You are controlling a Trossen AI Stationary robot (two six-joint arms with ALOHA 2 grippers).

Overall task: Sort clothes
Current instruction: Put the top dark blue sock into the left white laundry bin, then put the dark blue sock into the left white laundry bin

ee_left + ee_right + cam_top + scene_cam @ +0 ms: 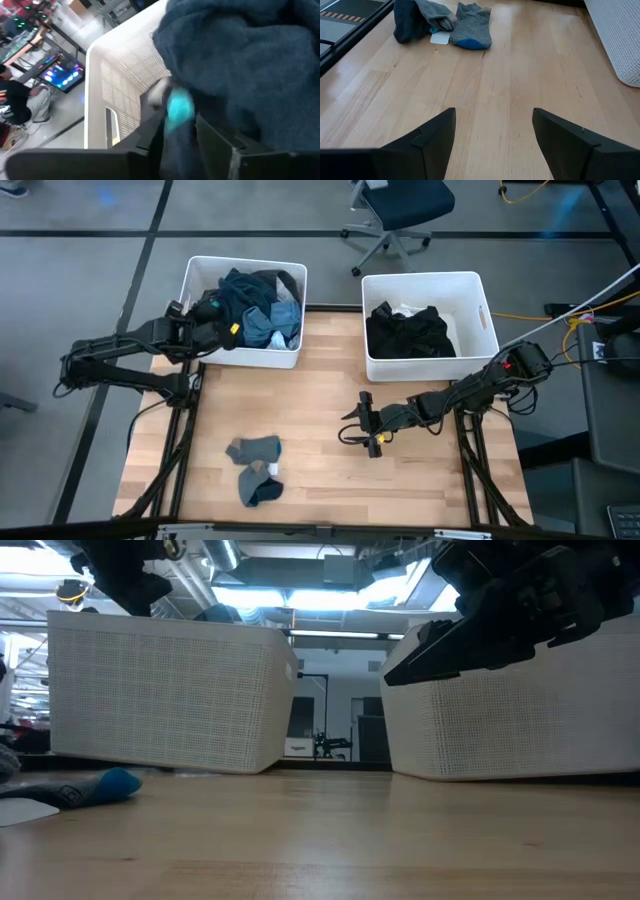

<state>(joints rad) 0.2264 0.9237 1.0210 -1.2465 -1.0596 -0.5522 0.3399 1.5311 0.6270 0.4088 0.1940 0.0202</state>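
Observation:
My left gripper (215, 320) is over the left side of the left white bin (243, 268), opening to let go of a grey-blue sock with a bright blue patch (178, 107). The bin holds dark teal (245, 290) and pale blue (285, 320) garments; the teal one fills the left wrist view (240, 55). The right white bin (425, 280) holds black clothes (408, 332) with a bit of white. Grey socks (255, 465) lie flat on the table near its front left, also in the right wrist view (470, 22). My right gripper (365, 425) is open and empty, low over the table's middle. My left gripper is releasing the sock from between its two fingers (220, 145); the cloth (175, 147) fills the narrow gap. The blue-patched end sticks out past the fingertips, next to the teal garment in the bin. One layer or several, I cannot tell.
A white tag (440, 38) lies among the socks on the table. In the low view one sock's blue toe (118, 783) shows at the left, with both bins (170, 690) behind. Bare wooden tabletop (320, 480) lies between the socks and my right gripper.

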